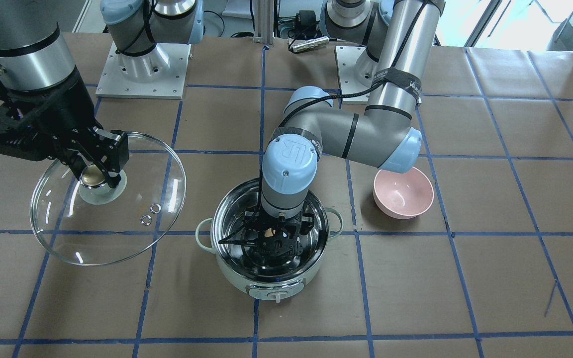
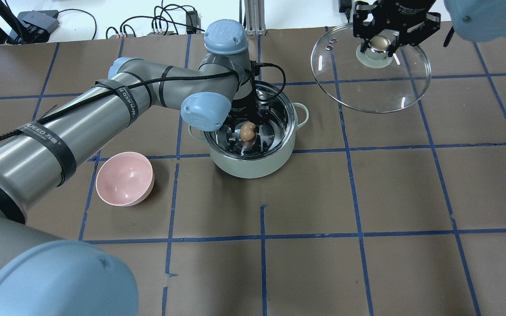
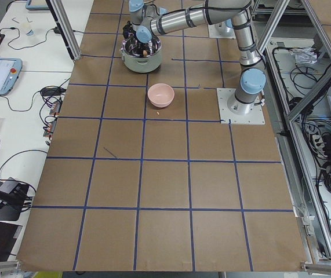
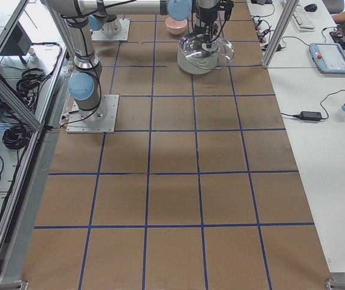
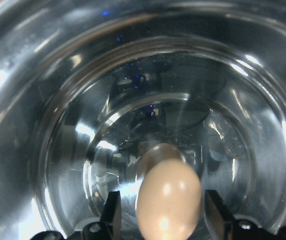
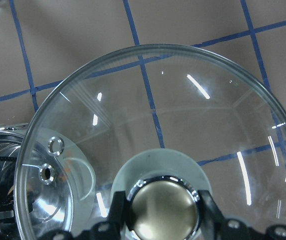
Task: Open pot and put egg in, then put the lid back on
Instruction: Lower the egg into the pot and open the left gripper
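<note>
Two grippers busy: left gripper (image 5: 162,220) releases egg (image 5: 169,197) low inside pot (image 2: 253,164), toward counter's (image 2: 367,184) far edge; right gripper (image 6: 163,212) clamps lid (image 6: 183,110) by knob (image 2: 379,42), aloft near far right corner. Best open fully and lift left gripper clear of egg, avoiding crack.

left arm (image 2: 165,85) filling pot (image 2: 253,166) mouth, bowl (image 2: 124,182) nearby

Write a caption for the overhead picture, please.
Left fingers release the egg inside the open pot; right fingers hold the lid aside.
</note>
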Controlling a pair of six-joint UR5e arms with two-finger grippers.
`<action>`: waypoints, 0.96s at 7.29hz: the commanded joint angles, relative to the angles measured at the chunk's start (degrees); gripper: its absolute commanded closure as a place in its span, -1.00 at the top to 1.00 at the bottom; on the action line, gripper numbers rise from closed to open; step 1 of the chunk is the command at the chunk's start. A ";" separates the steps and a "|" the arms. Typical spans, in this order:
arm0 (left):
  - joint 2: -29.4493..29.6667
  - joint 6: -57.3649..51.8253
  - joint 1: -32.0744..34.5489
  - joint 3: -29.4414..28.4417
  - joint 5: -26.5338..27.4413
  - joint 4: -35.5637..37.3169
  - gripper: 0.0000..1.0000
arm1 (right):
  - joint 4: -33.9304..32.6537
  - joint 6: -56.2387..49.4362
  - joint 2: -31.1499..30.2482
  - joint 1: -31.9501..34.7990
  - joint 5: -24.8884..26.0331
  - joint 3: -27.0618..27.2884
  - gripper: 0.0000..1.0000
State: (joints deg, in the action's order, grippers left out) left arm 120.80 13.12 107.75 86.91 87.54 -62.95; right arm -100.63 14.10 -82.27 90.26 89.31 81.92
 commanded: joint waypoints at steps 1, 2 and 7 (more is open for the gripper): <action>-1.35 -0.37 0.00 -0.07 -0.09 -0.07 0.99 | 0.17 0.05 0.00 0.00 0.07 0.00 0.09; -2.49 -0.81 0.09 -0.16 0.43 -0.85 1.00 | 0.26 0.05 -0.09 0.17 0.08 0.00 0.09; -18.11 -4.68 -1.48 0.10 0.52 -16.37 1.00 | -0.52 1.97 -0.27 3.58 0.08 0.17 0.06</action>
State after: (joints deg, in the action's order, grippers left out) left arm 107.01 8.79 107.11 86.78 88.00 -74.54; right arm -100.62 15.12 -82.89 92.12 89.39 81.96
